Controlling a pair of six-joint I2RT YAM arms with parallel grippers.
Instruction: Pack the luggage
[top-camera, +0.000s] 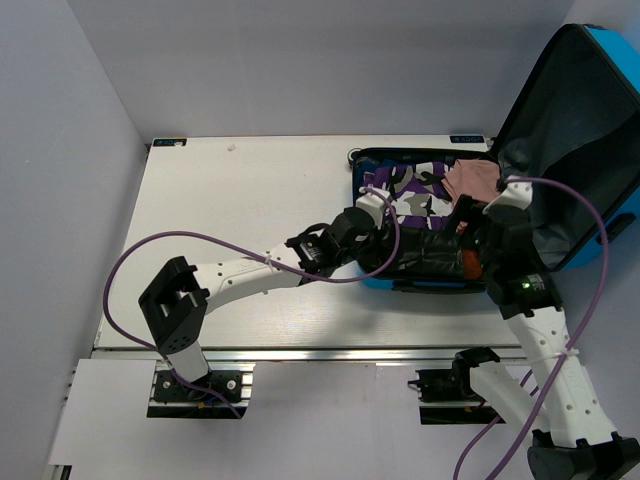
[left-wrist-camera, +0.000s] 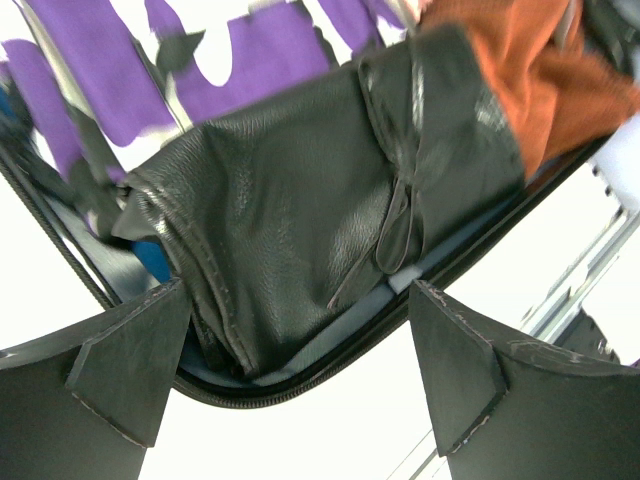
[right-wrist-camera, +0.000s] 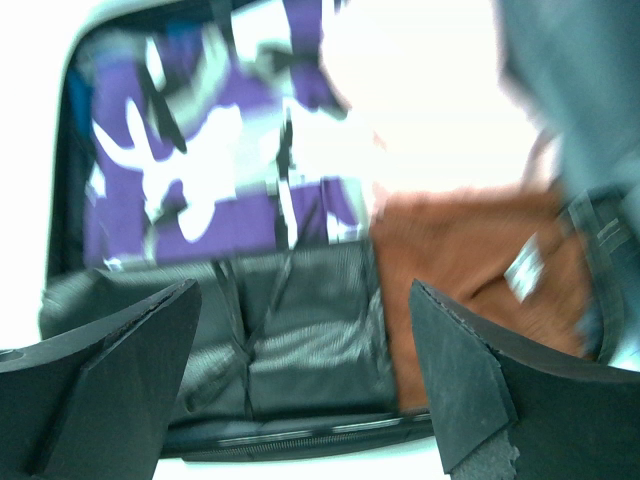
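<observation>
The blue luggage (top-camera: 375, 281) lies open at the table's right, its lid (top-camera: 585, 130) propped up to the right. Inside are a purple camouflage garment (top-camera: 415, 190), a pink-orange garment (top-camera: 472, 180) and a black leather item (top-camera: 430, 255) along the near rim. My left gripper (top-camera: 375, 203) is open and empty over the left part of the case. In its wrist view the gripper (left-wrist-camera: 298, 290) hangs over the leather item (left-wrist-camera: 290, 220) by the zipper rim (left-wrist-camera: 300, 385). My right gripper (top-camera: 478, 215) is open and empty over the case's right part, above the leather (right-wrist-camera: 290, 330) and orange garment (right-wrist-camera: 470, 260).
The white table (top-camera: 240, 200) extends to the left of the luggage. Grey walls close in at the back and left. Purple cables (top-camera: 200, 240) loop from both arms. The aluminium rail (top-camera: 330, 355) runs along the near edge.
</observation>
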